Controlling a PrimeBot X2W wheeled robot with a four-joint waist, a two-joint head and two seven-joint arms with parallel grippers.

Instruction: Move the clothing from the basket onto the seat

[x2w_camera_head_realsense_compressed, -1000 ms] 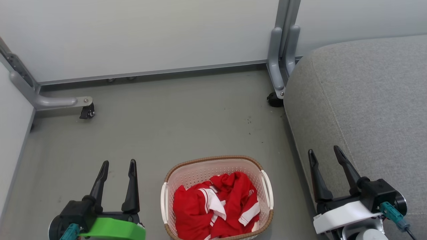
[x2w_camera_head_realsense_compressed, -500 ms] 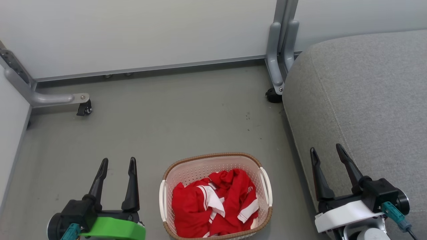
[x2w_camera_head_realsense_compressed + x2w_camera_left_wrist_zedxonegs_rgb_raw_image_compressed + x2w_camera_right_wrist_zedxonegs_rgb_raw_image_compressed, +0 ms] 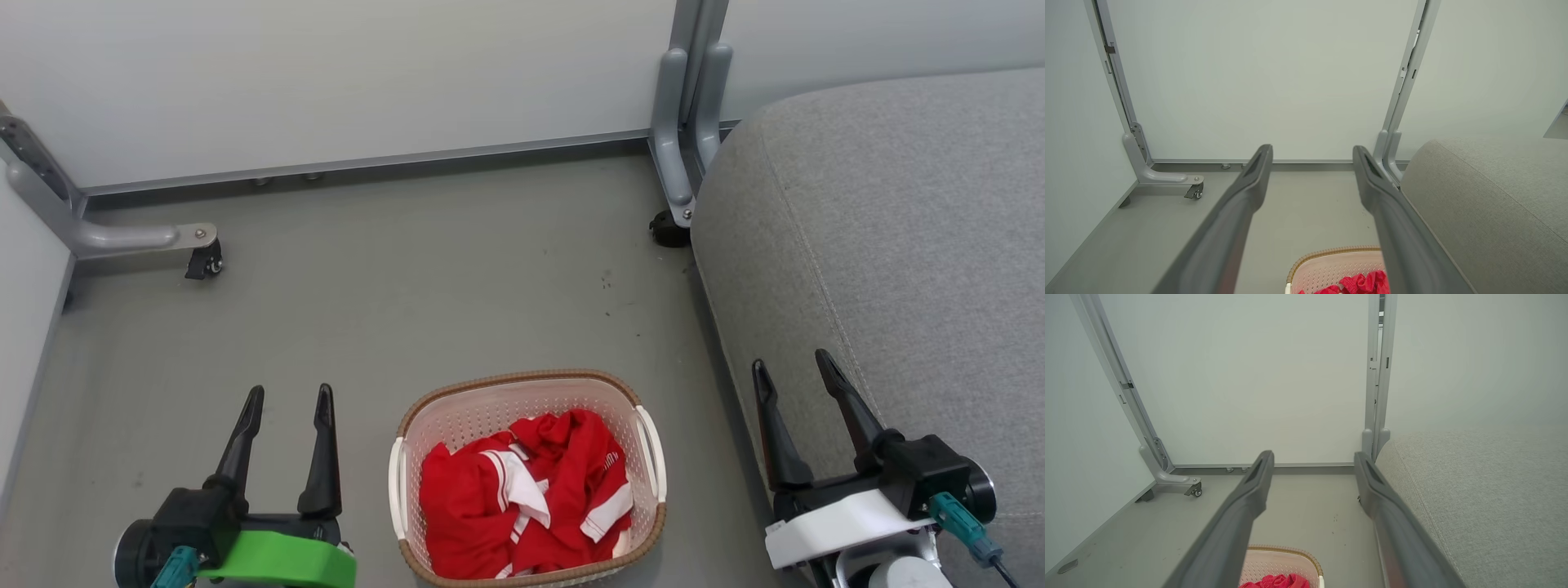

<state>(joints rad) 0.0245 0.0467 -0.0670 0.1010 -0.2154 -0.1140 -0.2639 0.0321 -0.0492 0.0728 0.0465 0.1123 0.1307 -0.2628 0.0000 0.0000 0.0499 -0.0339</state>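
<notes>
You cannot count the bright red, white-striped soft clothing (image 3: 522, 498): it lies bunched in one heap inside the single cream-white perforated plastic basket with a brown woven-look rim (image 3: 526, 380), which both wrist views cut off. The basket stands on the grey floor (image 3: 408, 286), near the one large light grey woven-fabric seat (image 3: 898, 229). The left end effector (image 3: 290, 392) and the right end effector (image 3: 790, 361) are spread wide, holding nothing.
</notes>
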